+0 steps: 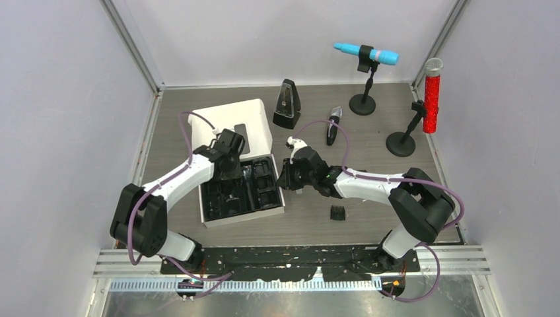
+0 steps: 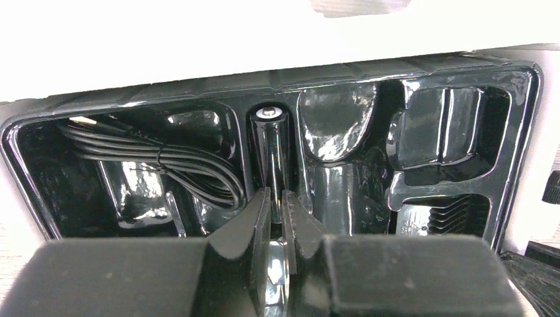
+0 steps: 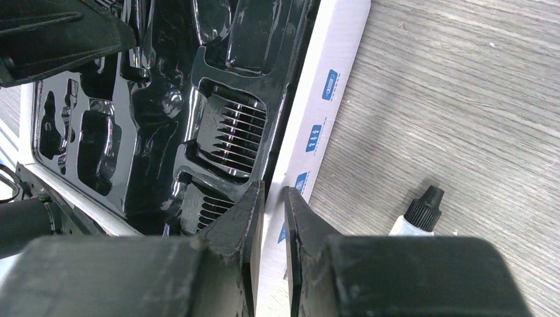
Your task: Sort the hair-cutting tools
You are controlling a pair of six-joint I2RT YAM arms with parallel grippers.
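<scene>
Jaws nearly closed, left gripper meets black cylinder in tray; right gripper, likewise narrowed, sits over box wall; whether either grips, we cannot tell; electric clipper lies at 1 o'clock from it.

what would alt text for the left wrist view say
Nearly closed fingers sit at the near end of a short black cylinder slotted in a glossy black tray. A coiled black cable lies left, a comb guard right.
</scene>
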